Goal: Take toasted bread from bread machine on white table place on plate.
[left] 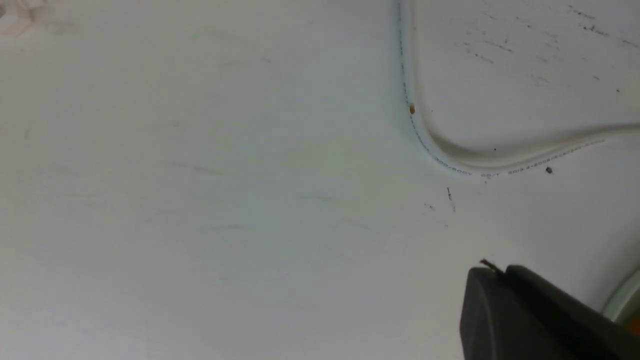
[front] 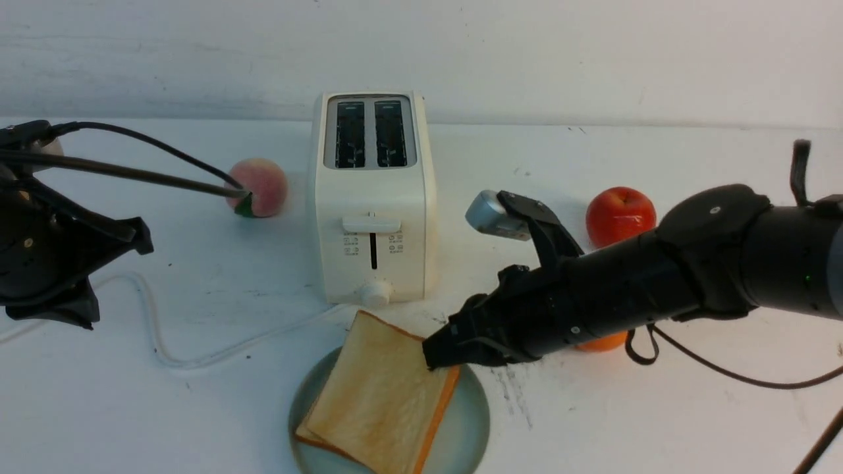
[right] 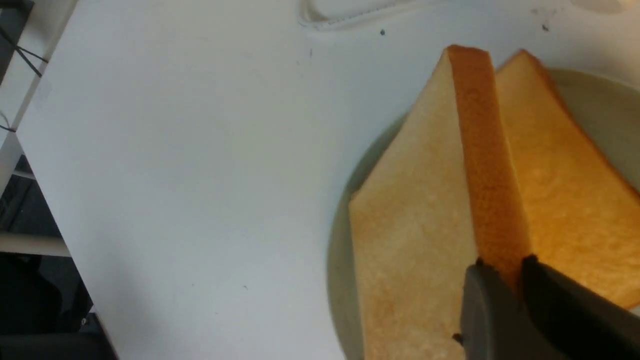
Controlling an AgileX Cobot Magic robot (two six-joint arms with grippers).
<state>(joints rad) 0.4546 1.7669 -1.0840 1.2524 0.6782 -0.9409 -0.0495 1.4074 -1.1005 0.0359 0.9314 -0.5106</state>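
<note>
The bread machine (front: 372, 197) stands on the white table (front: 197, 408), and both its slots look empty. In front of it lies the plate (front: 471, 421) (right: 340, 250). My right gripper (front: 435, 355) (right: 502, 267) is shut on the crust edge of one slice of toasted bread (front: 379, 388) (right: 415, 200), held tilted over the plate. A second slice (front: 306, 436) (right: 565, 210) lies flat on the plate beneath it. My left gripper (left: 492, 270) is shut and empty over bare table, with the plate well off to the right. The left arm (front: 46, 263) is at the far left.
A peach (front: 260, 186) sits left of the toaster and a red apple (front: 619, 214) right of it. An orange (front: 602, 342) peeks out under my right arm. The toaster's white cord (front: 151, 322) (left: 450, 155) loops across the left of the table.
</note>
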